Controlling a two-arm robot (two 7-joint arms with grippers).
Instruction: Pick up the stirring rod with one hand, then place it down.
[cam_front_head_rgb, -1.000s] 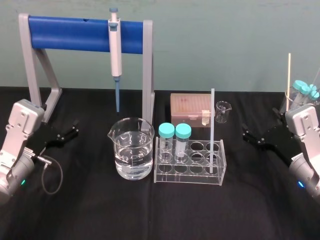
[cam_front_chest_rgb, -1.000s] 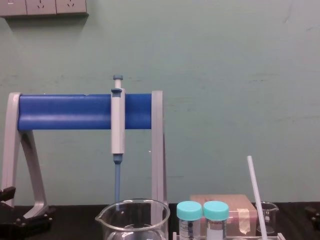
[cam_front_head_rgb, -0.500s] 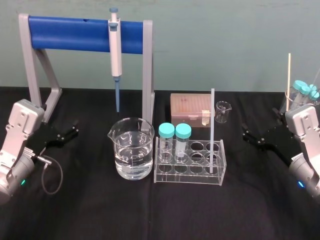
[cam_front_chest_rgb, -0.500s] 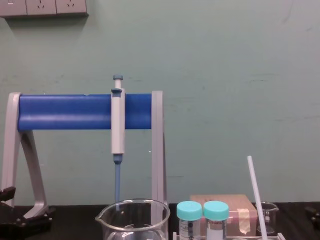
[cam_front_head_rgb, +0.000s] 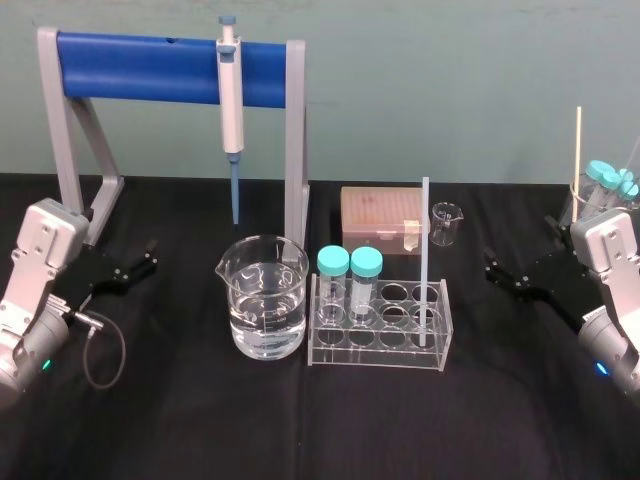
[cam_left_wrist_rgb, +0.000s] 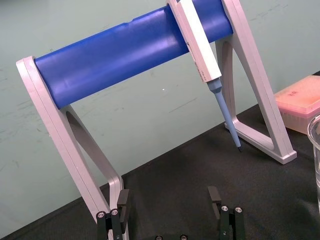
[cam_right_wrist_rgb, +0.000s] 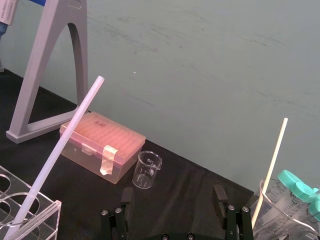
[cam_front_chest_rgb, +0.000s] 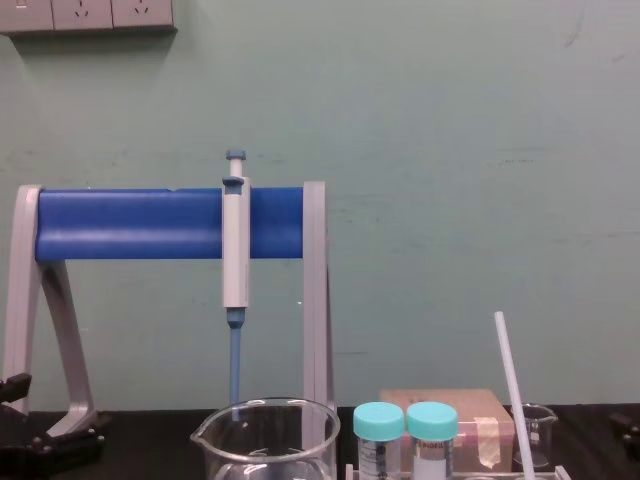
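The stirring rod (cam_front_head_rgb: 425, 262) is a thin white rod standing nearly upright in the right end of a clear tube rack (cam_front_head_rgb: 380, 342) at the table's middle. It also rises at the chest view's lower right as the rod (cam_front_chest_rgb: 510, 390), and slants across the right wrist view as the rod (cam_right_wrist_rgb: 60, 150). My right gripper (cam_front_head_rgb: 492, 268) rests low at the table's right, well clear of the rack, its jaws open and empty (cam_right_wrist_rgb: 173, 196). My left gripper (cam_front_head_rgb: 145, 262) sits at the table's left near the stand's foot, also open and empty (cam_left_wrist_rgb: 169, 200).
A large beaker of water (cam_front_head_rgb: 263, 297) stands left of the rack, which has two teal-capped tubes (cam_front_head_rgb: 350, 280) in it. Behind are a pink tip box (cam_front_head_rgb: 381, 218), a small beaker (cam_front_head_rgb: 446, 222), and a pipette (cam_front_head_rgb: 231, 95) hanging on the blue-barred stand (cam_front_head_rgb: 150, 65). A beaker of tubes (cam_front_head_rgb: 600, 190) sits far right.
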